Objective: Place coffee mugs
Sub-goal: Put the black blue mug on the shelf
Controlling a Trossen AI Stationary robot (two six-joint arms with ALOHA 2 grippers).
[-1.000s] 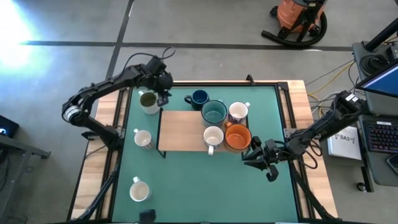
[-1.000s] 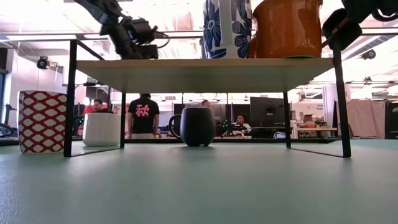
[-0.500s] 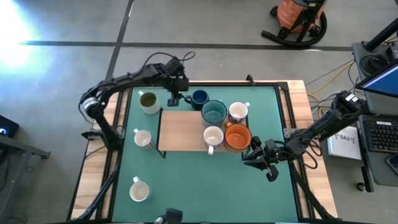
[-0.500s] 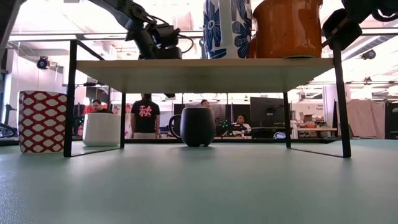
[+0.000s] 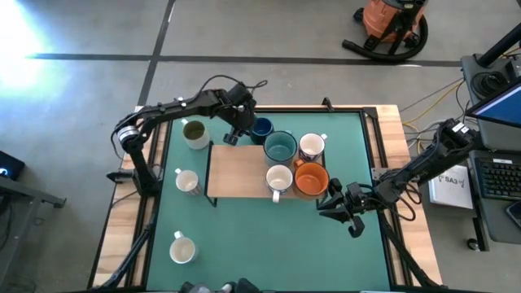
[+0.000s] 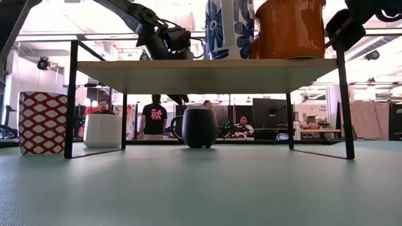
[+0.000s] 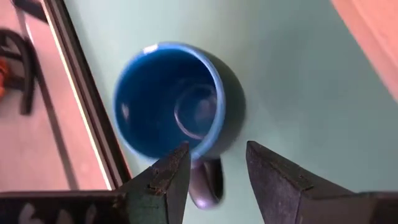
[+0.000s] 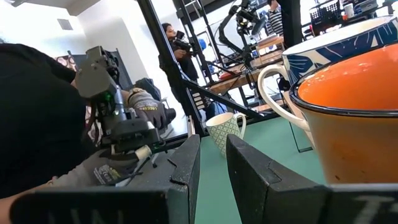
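High view: left gripper (image 5: 236,133) hovers just beside the navy mug (image 5: 261,128), at the far edge of the wooden shelf (image 5: 236,167); right gripper (image 5: 335,207) waits near the orange mug (image 5: 309,178). On the shelf w/ it: teal mug (image 5: 280,147), patterned mug (image 5: 312,146), white mug (image 5: 278,177). Still on the table (image 5: 269,236), well apart from the left gripper: olive mug (image 5: 194,133) and two cream mugs (image 5: 186,181), (image 5: 181,247). Low view: navy mug (image 6: 199,127) stands upright on the table, under and behind the shelf. Left wrist view: left gripper (image 7: 214,163) partly open, holding nothing, fingers straddling the handle (image 7: 205,182), directly above the mug; mug interior (image 7: 171,99) blue and empty. Right wrist view: right gripper (image 8: 211,155) parted, empty, orange mug just ahead. Judgement: step = grasp navy mug. Best to drop straight down, centre the handle or rim btwn the fingers before closing, then lift clear of the shelf edge and teal mug to avoid a knock.
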